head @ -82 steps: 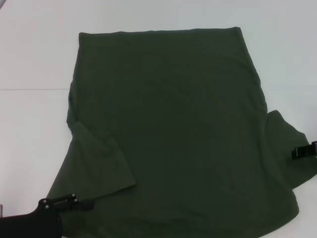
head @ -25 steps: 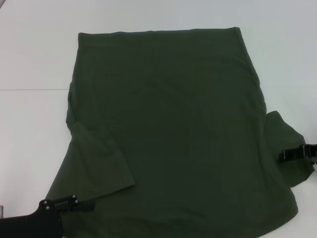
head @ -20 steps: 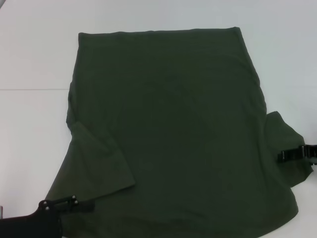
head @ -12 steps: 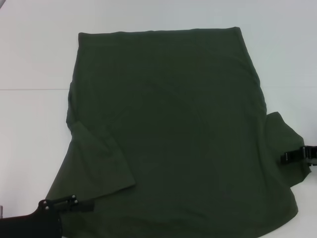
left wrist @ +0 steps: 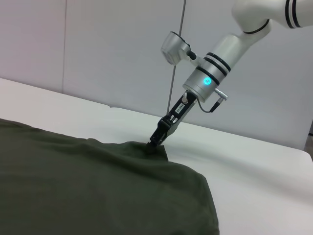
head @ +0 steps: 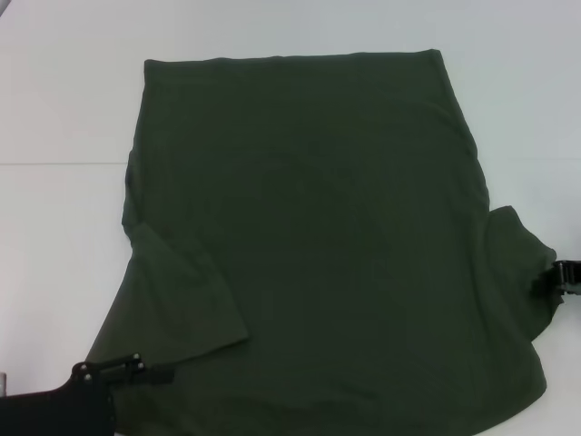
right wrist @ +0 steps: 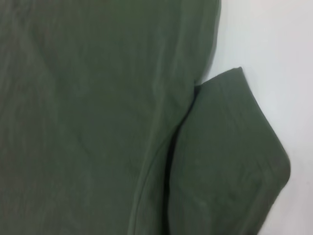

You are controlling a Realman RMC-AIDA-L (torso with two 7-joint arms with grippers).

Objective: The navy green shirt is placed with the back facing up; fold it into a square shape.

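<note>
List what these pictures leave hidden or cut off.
- Head view: the shirt's collar end and left gripper run off the near edge; the right gripper is cut by the side edge.
- Left wrist view: right fingertips sink into cloth.
- Right wrist view: no fingers shown.

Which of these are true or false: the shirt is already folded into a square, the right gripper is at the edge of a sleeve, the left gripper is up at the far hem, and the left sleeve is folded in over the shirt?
1. The shirt is already folded into a square. False: it lies mostly spread out on the table.
2. The right gripper is at the edge of the right sleeve. True.
3. The left gripper is at the far hem. False: it is at the near left corner.
4. The left sleeve is folded in over the shirt. True.
</note>
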